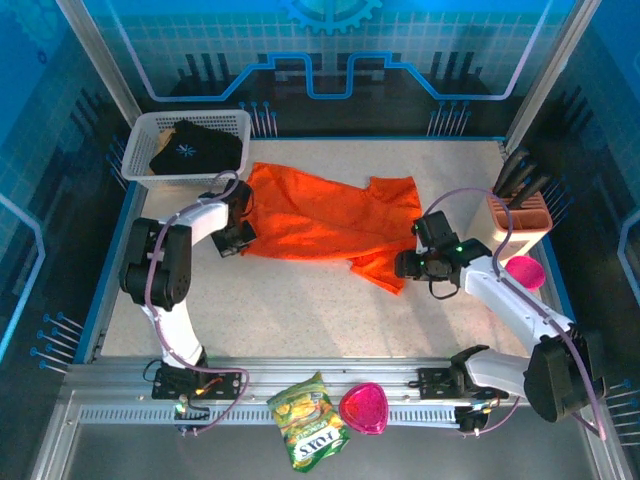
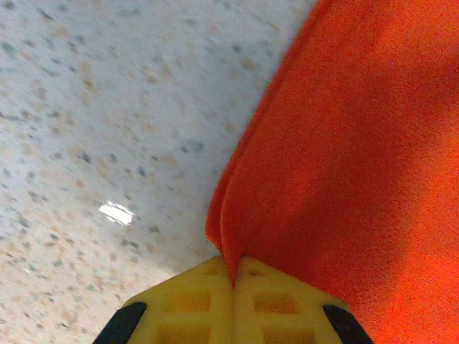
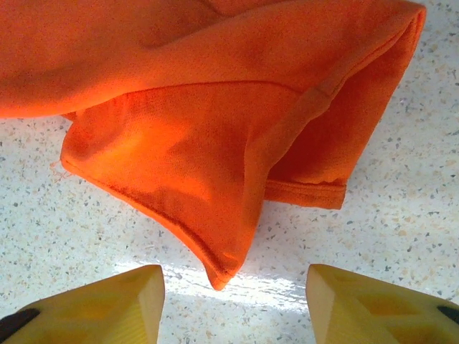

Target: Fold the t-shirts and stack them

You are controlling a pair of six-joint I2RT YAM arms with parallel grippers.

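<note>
Sitting folded in the white basket at the far left, the black t-shirt shows its starburst print. Just right of it, the left gripper is clamped tight on a fold at the edge of the orange t-shirt, which lies spread mid-table. At the shirt's right end, the right gripper is partly open, with a hem corner just ahead of its fingers, untouched.
</note>
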